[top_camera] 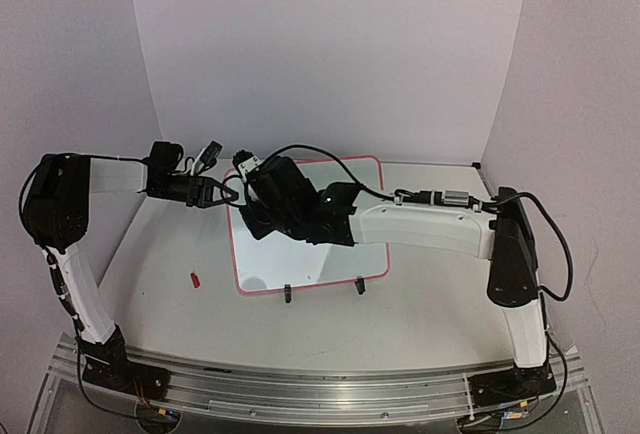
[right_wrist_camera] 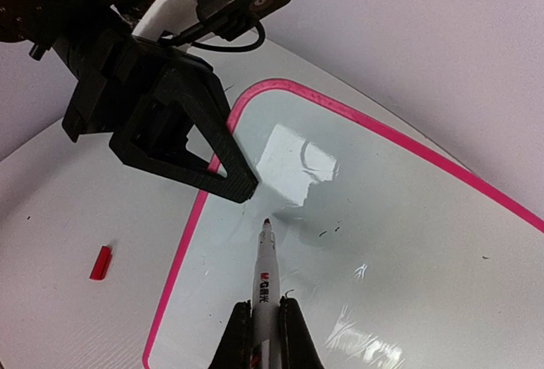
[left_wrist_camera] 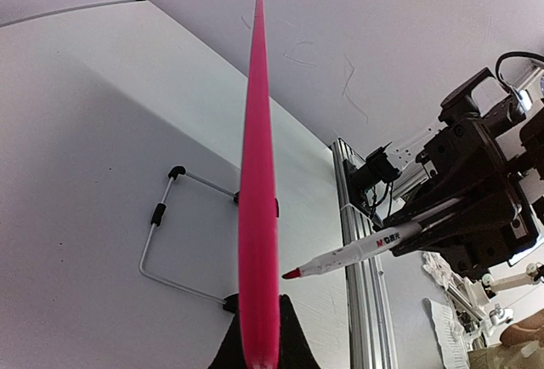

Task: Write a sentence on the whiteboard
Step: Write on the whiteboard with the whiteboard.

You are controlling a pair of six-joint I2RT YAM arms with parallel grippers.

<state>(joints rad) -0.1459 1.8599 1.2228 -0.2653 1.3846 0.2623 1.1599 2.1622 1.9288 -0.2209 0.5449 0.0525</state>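
1. Jaws on your left arm are shut on the pink frame of the whiteboard (top_camera: 340, 259) at its far-left edge, I judge to steady it against the pen's push.
2. Your right jaws are clamped on a red-tipped marker (right_wrist_camera: 264, 280), uncapped and aimed at the board's upper-left area, where a first line would start.
3. The board sits mid-counter (top_camera: 420, 314) between your arms, with its black clip feet (top_camera: 287, 294) at the near edge. A wire stand (left_wrist_camera: 157, 241) shows behind it, so it seems propped rather than flat.
4. The tip is right at the glossy surface, near the left jaws; you cannot tell whether it touches. Only a few tiny marks show, so writing has hardly begun.
5. The red cap (top_camera: 196, 279) lies left of the board, apart from it.
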